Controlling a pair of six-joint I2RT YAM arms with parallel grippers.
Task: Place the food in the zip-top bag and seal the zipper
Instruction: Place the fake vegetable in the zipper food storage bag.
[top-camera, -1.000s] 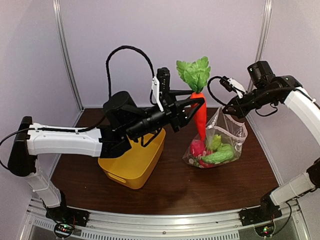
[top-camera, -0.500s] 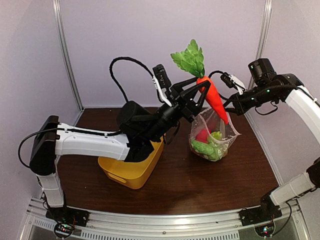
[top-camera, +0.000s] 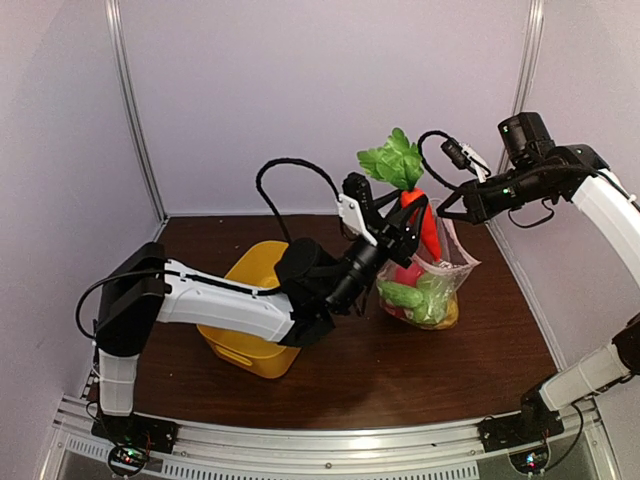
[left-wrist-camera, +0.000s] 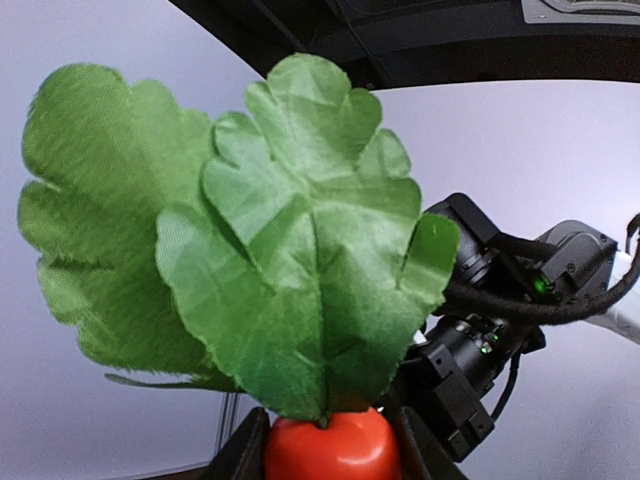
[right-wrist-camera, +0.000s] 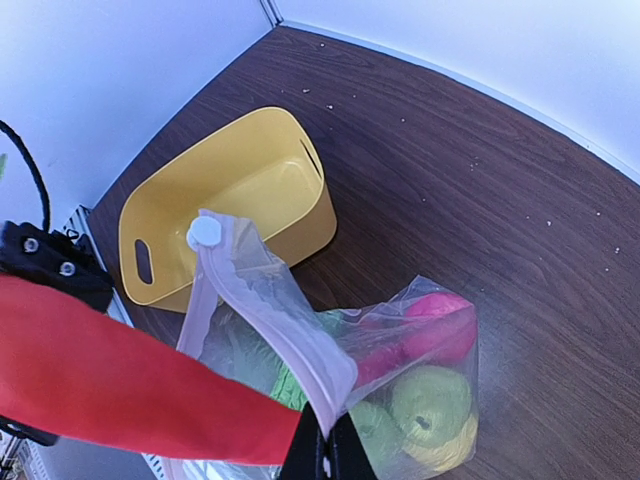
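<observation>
Over the right half of the table (top-camera: 400, 380), holding the bag (top-camera: 445, 285) up by its mouth edge in the right gripper (top-camera: 447, 207), pinched shut on the plastic. Gripping the carrot (top-camera: 428, 228) in the left gripper (top-camera: 405, 218), tip at the open mouth, not yet dropped in. Already bagged: apple (right-wrist-camera: 435, 315), pear (right-wrist-camera: 430, 400), cucumber (top-camera: 402, 294). None seen in the tub (right-wrist-camera: 290, 215). Left to do: release carrot, press zipper (right-wrist-camera: 285, 325) closed.

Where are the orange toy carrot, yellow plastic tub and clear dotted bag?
Orange toy carrot (top-camera: 429, 234): top view, body.
Yellow plastic tub (right-wrist-camera: 232, 195): right wrist view, floor.
Clear dotted bag (right-wrist-camera: 252, 272): right wrist view, flap.
</observation>
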